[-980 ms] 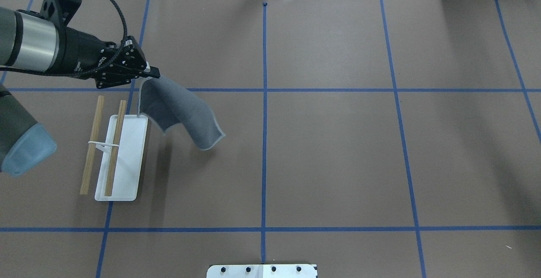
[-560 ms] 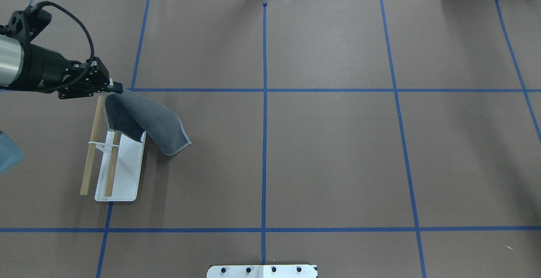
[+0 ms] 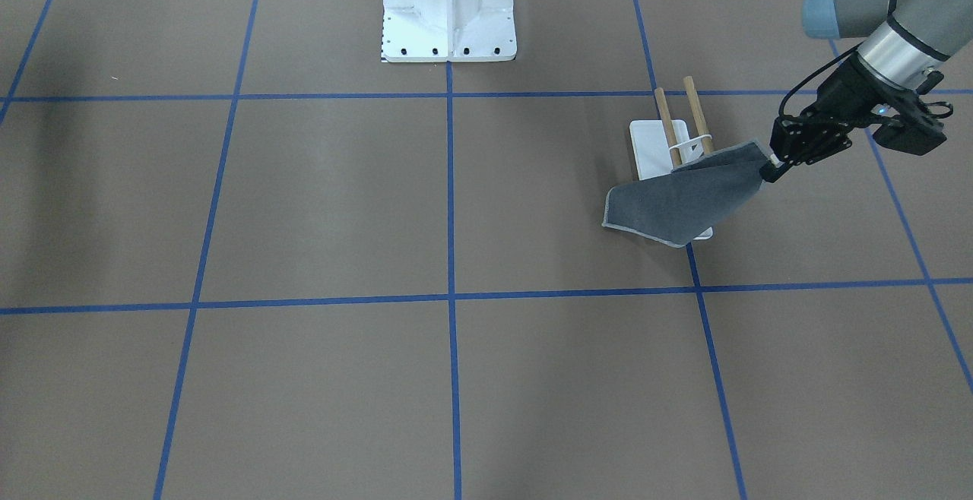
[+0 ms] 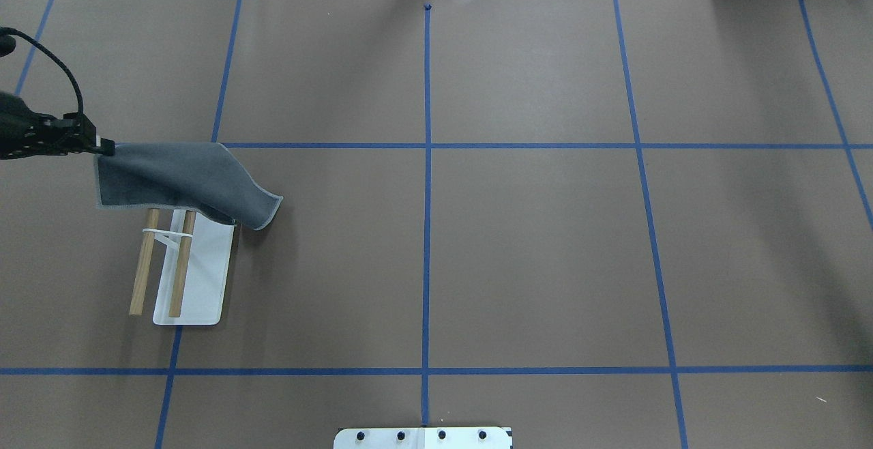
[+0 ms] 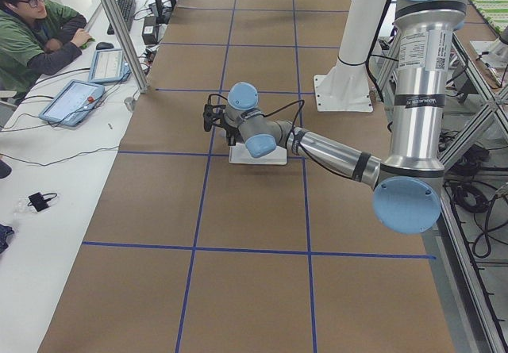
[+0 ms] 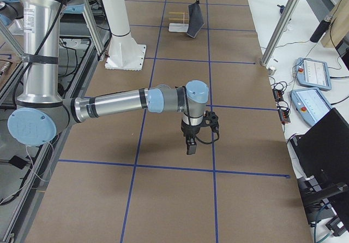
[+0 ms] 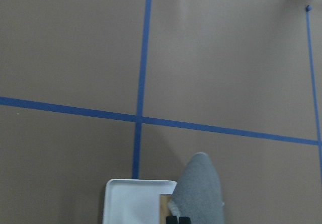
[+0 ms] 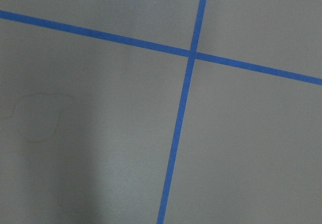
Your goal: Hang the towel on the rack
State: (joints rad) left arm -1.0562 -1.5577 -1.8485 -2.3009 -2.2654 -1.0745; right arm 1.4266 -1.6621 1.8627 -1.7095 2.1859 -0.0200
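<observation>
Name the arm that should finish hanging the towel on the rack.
Left. The left gripper holds the towel by a corner beside the far end of the rack; the right gripper hangs far from both.

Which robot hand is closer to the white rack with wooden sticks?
Left. The left gripper pinches the grey cloth towel right beside the rack; the right gripper hangs far across the table.

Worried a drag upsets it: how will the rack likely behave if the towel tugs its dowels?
Probably light: the rack is a flat base with two slim dowels, so a tug may slide it. Tipping seems less likely, as the base is broad. The towel, sagging limply from the left gripper, should drape, not pull hard.
</observation>
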